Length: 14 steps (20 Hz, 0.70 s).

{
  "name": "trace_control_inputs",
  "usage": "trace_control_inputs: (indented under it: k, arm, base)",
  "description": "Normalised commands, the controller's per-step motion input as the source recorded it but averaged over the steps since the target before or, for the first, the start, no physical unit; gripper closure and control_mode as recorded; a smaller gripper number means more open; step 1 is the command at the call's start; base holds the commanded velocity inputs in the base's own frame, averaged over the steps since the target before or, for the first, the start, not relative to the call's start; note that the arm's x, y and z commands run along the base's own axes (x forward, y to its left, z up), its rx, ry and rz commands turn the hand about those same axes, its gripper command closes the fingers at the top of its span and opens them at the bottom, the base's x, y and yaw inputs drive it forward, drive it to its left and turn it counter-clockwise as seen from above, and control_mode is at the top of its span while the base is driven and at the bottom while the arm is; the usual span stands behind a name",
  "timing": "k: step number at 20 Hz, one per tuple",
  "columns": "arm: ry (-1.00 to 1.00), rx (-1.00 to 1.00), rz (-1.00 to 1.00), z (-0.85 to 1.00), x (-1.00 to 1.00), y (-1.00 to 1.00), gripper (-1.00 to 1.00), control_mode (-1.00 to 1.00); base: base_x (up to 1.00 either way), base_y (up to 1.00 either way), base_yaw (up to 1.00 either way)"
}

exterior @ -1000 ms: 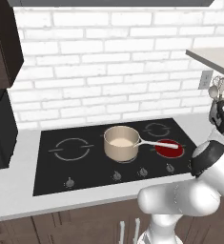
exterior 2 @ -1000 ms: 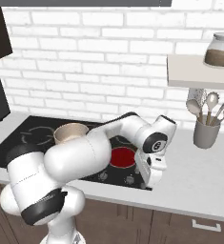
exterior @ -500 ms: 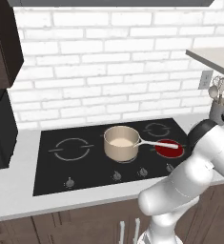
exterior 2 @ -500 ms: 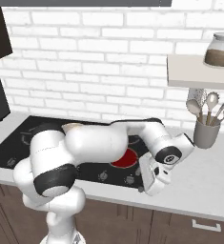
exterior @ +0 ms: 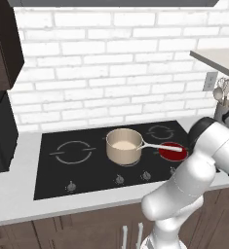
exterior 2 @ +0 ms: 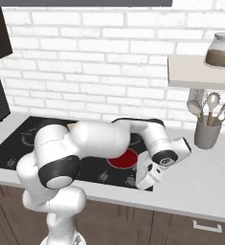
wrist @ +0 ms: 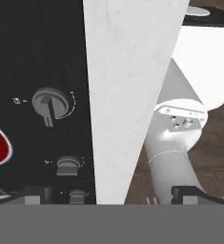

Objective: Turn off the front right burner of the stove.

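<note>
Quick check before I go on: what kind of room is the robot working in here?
A home-style kitchen, rendered in simulation. A black glass stove is set into a pale counter against a white brick wall, a tan saucepan sits on it, and a crock of utensils stands under a shelf.

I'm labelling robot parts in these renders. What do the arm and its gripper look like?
The arm is glossy white, built of fat rounded tubular links with dark grey to black bands and round caps at the joints. No cables are visible, but a small round logo is on the dark cap at the wrist. The gripper is a boxy white hand under a dark wrist cap; in the hand view its fingertips are small, dark and blocky.
</note>
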Motion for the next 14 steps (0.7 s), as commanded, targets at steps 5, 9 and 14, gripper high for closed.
trace_control_inputs:
  k: [5,9,14]
  arm:
    - [-0.01,-0.06,-0.06,-0.09,0.11,0.17,-1.0,-1.0]
    - [-0.1,-0.14,-0.04,-0.38,0.01,0.05,-1.0,-1.0]
    - [-0.11,-0.11,-0.06,-0.32,0.08,0.12,-1.0,-1.0]
  base:
    - [0.0,0.0,0.0]
    - [0.0,0.0,0.0]
    - [0.0,0.0,0.0]
